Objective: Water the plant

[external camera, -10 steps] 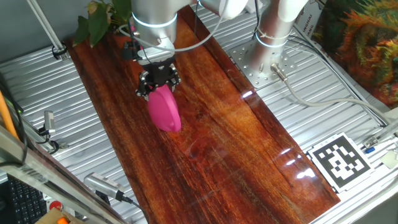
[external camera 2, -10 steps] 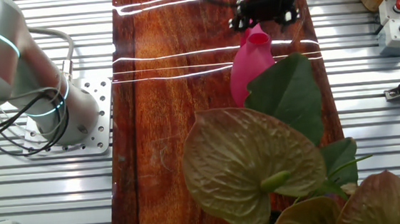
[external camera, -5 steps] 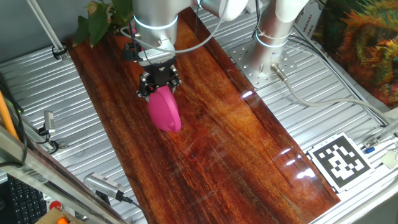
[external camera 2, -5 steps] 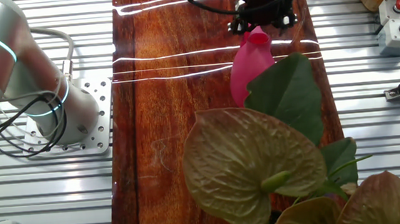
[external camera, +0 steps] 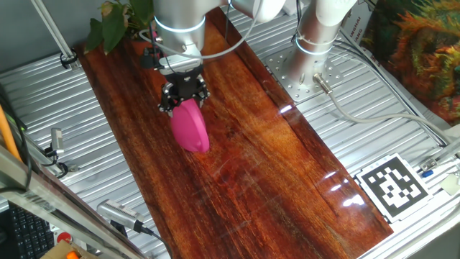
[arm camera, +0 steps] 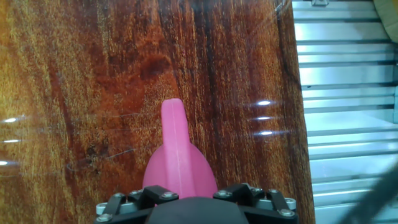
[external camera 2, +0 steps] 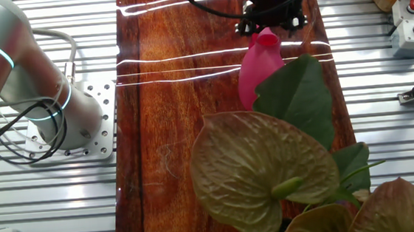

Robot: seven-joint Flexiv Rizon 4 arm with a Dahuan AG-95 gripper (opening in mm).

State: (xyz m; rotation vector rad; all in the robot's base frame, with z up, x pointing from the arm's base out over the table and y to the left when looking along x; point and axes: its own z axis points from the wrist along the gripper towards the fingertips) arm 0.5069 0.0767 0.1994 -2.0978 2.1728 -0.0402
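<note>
The tool [external camera: 183, 99] stands over the pink watering can [external camera: 190, 126], its black head pressed down onto the can's upper end, which sits between the fingers. From the hand view the tool [arm camera: 191, 200] shows only as a black bolted block at the bottom edge, with the watering can [arm camera: 179, 168] coming out from under it and its narrow spout lying along the wood grain. The fingers themselves are hidden there, so the grip reads as closed on the can only from how the can rests on the desk right under the head in one fixed view. In the other fixed view the tool [external camera 2: 272, 20] sits at the top of the can [external camera 2: 258, 66], whose lower part is hidden behind a leaf.

The plant [external camera: 115, 21] shows in one fixed view as a few dark-green leaves at the far corner of the desk [external camera: 273, 173], beside the arm's silver column and apart from the can. In the other fixed view the plant [external camera 2: 266, 167] fills the foreground: a broad olive leaf, a pointed green leaf just in front of the can, and more leaves cut by the lower edge. The can lies between the tool and those leaves.

A square black-and-white marker [external camera: 394, 185] lies on the ribbed metal surface beside the desk.
</note>
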